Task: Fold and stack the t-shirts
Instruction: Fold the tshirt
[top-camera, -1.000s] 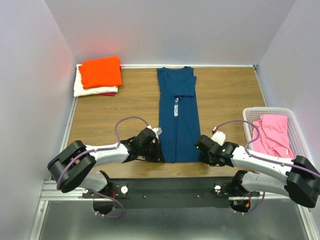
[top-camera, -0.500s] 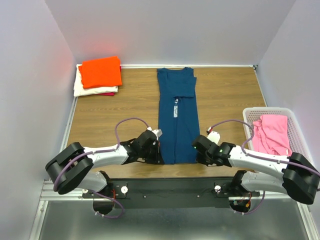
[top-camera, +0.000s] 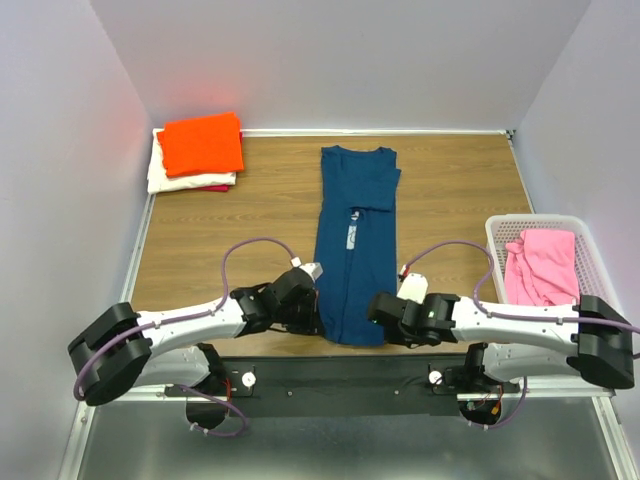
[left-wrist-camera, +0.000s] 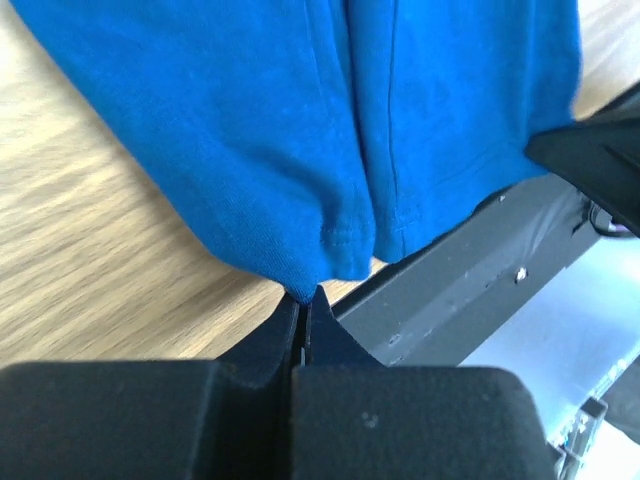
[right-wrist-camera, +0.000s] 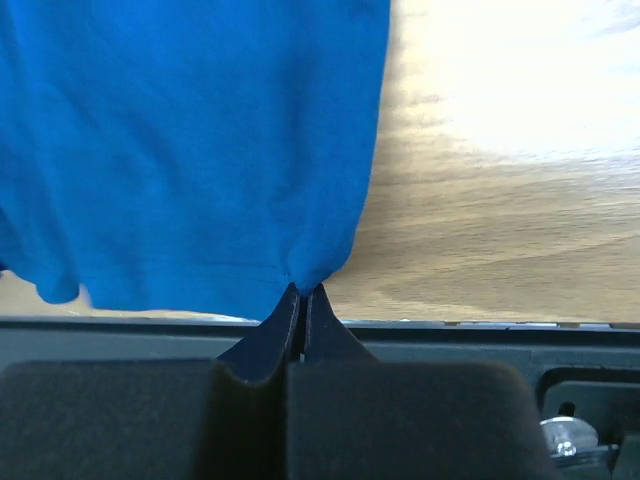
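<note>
A navy blue t-shirt (top-camera: 356, 230), folded into a long narrow strip with a small white print, lies down the middle of the table. My left gripper (top-camera: 318, 318) is shut on the strip's near left hem corner (left-wrist-camera: 300, 285). My right gripper (top-camera: 378, 325) is shut on the near right hem corner (right-wrist-camera: 305, 275). The near end of the strip is lifted and bunched between them, and its hem is just short of the table's front edge. A folded stack at the back left has an orange t-shirt (top-camera: 202, 142) on top of a cream-white one (top-camera: 168, 180) and a red one (top-camera: 213, 188).
A white basket (top-camera: 590, 262) at the right table edge holds a crumpled pink t-shirt (top-camera: 545, 265). The black mounting rail (top-camera: 340, 372) runs along the near edge under the grippers. Purple cables loop above both arms. Grey walls close in the table on three sides.
Both grippers closed on the navy strip's near corners and drew them inward and towards the front edge. The strip's near end narrowed and lifted, and its far end skewed slightly right.
</note>
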